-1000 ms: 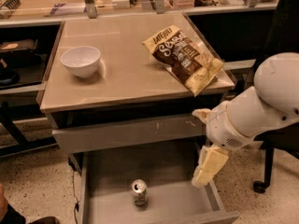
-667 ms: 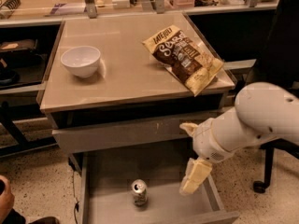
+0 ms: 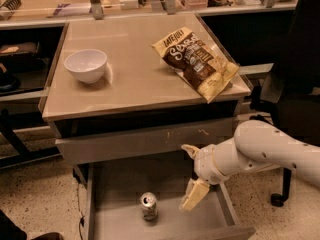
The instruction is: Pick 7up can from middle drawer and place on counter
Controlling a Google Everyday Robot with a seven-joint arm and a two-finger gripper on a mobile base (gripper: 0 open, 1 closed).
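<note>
Now closing in for the grasp

Your end effector has swung left and lower, spread wide and empty, at 3 o'clock of the 7up can, not touching. The can stands upright in the middle drawer; grasping looks next.

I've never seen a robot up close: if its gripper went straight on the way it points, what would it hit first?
The gripper, open, hangs over the middle drawer pointing left and down. It would probably meet the 7up can first, or the drawer floor beside it; depth is unclear.
</note>
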